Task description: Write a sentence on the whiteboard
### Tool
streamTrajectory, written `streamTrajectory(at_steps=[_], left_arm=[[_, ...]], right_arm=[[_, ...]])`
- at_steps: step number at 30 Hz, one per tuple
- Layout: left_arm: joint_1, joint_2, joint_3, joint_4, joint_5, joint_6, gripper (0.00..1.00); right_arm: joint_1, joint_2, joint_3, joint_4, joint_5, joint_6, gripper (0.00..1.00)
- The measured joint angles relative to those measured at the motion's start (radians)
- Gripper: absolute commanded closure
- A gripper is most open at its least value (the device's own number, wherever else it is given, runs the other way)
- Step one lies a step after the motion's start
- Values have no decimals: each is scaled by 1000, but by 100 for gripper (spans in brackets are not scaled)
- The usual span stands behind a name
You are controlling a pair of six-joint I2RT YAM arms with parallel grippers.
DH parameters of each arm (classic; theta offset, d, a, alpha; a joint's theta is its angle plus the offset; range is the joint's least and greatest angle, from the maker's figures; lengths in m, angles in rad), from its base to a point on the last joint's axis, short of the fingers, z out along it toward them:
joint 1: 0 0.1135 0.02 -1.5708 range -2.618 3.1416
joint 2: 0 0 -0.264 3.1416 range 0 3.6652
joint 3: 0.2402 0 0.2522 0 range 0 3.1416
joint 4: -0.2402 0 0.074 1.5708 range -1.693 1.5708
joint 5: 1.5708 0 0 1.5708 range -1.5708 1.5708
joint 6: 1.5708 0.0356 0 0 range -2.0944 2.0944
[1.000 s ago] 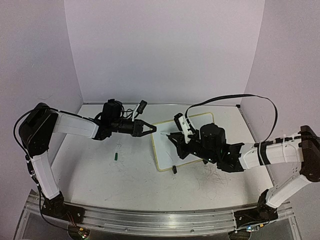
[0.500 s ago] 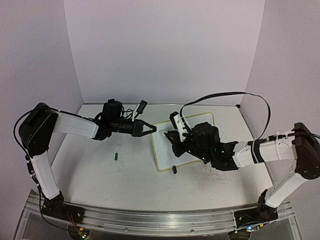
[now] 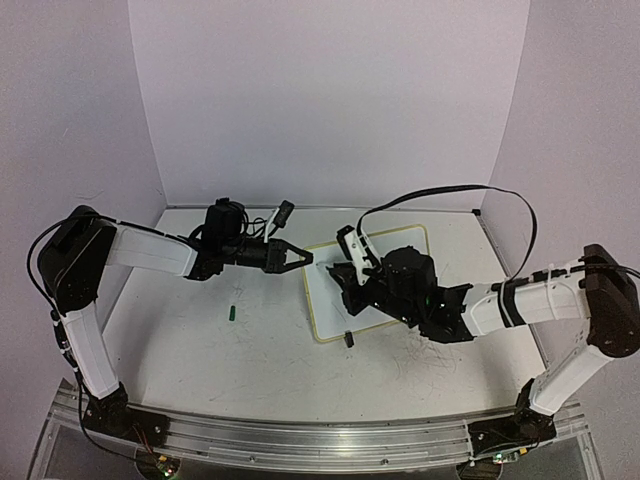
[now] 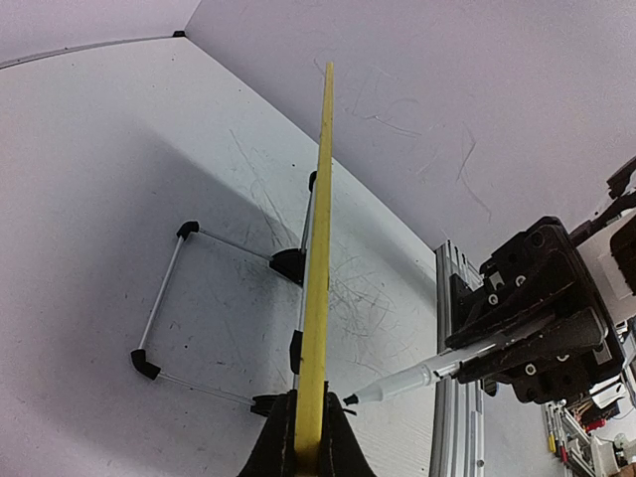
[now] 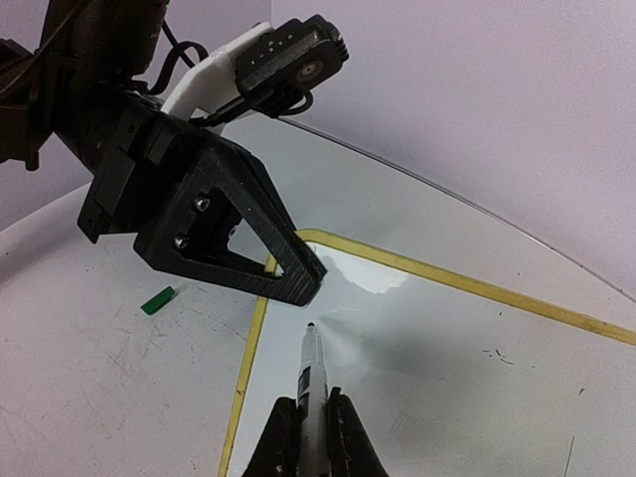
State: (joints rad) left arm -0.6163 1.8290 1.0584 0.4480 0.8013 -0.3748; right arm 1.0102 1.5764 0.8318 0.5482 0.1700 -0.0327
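Two grips are set: at the bottom centre of the right wrist view, the right gripper (image 5: 310, 427) is clamped on a marker (image 5: 310, 368). Its tip sits at or just above the whiteboard (image 5: 447, 338), near the board's left corner. Just beyond, mid-frame, the left gripper (image 5: 303, 285) pinches the yellow frame. No green words show, so writing looks barely begun; the next move calls for light pressure and a steady stroke rightward.
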Motion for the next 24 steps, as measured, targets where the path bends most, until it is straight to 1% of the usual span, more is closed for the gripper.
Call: streamTrajectory(at_steps=[24], left_arm=[[0, 0, 0, 0, 0, -1, 100]], right_arm=[[6, 45, 16, 21, 32, -4, 100]])
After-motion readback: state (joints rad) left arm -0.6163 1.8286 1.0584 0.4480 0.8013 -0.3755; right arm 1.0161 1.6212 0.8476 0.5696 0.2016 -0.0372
